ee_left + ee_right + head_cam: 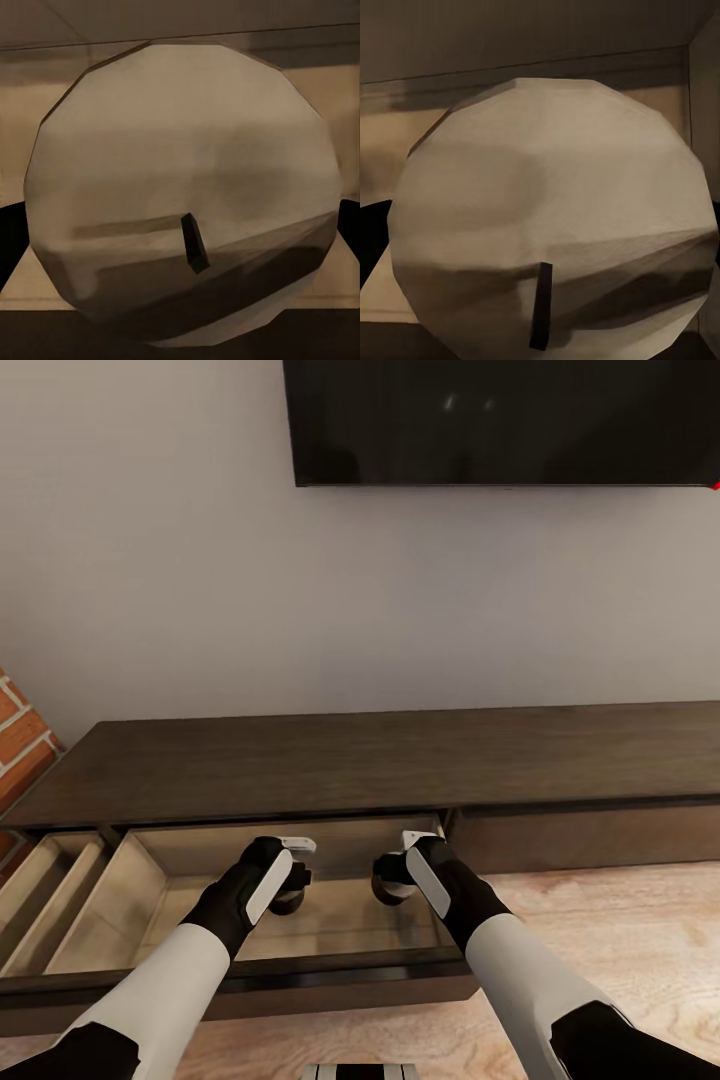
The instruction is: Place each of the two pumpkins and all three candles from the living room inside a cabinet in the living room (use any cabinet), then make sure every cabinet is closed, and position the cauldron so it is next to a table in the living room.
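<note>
Facing the dark cabinet (pixel 400 760), head view: both arms reach into its open drawer (pixel 150 880) | left wrist: jaws clamped on a beige candle (pixel 180 195), wick (pixel 195 244) showing | right wrist: jaws clamped on another candle (pixel 555 217) over the drawer.

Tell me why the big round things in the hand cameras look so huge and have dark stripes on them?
Left wrist view: the candle sits right up against the lens, so it looks giant, with soft shadow bands across its top. Right wrist view: the other candle looks the same, shaded darker low down. Head view: the open drawer is partly in shadow, no glare.
</note>
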`<state>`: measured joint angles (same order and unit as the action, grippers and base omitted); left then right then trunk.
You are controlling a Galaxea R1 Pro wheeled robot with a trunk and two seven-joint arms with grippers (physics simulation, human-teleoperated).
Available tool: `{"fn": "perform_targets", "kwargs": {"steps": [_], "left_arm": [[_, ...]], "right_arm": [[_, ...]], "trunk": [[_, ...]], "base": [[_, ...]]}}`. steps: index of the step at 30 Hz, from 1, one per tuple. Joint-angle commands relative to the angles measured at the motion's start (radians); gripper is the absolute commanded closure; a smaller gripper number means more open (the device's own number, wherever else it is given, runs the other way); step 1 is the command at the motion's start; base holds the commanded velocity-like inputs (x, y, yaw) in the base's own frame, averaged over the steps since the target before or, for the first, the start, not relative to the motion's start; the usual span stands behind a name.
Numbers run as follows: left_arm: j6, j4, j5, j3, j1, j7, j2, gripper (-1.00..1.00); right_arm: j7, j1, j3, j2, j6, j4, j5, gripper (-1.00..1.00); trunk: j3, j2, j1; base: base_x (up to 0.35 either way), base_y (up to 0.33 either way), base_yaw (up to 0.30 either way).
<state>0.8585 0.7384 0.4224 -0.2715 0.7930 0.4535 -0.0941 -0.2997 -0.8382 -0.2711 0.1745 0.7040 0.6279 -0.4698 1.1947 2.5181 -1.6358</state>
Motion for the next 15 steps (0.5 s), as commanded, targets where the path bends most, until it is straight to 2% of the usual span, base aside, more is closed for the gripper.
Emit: {"fn": "perform_targets", "kwargs": {"steps": [1,12,15], "left_arm": [[0.002,0.001,0.010,-0.003,0.000,0.010,0.001,1.00],[0.001,0.001,0.010,-0.003,0.001,0.010,0.001,1.00],[0.001,0.001,0.010,-0.003,0.001,0.010,0.001,1.00]], "right_arm": [[-0.009,-0.001,-0.002,0.000,0.002,0.001,-0.010,1.00],[-0.009,-0.001,-0.002,0.000,0.002,0.001,-0.009,1.00],[-0.009,0.000,-0.002,0.000,0.002,0.001,-0.009,1.00]], "trunk": [[0.005,0.001,0.000],[0.047,0.003,-0.005],[0.047,0.003,-0.005]], "base": [[0.002,0.000,0.000],[0.000,0.000,0.000],[0.000,0.000,0.000]]}}
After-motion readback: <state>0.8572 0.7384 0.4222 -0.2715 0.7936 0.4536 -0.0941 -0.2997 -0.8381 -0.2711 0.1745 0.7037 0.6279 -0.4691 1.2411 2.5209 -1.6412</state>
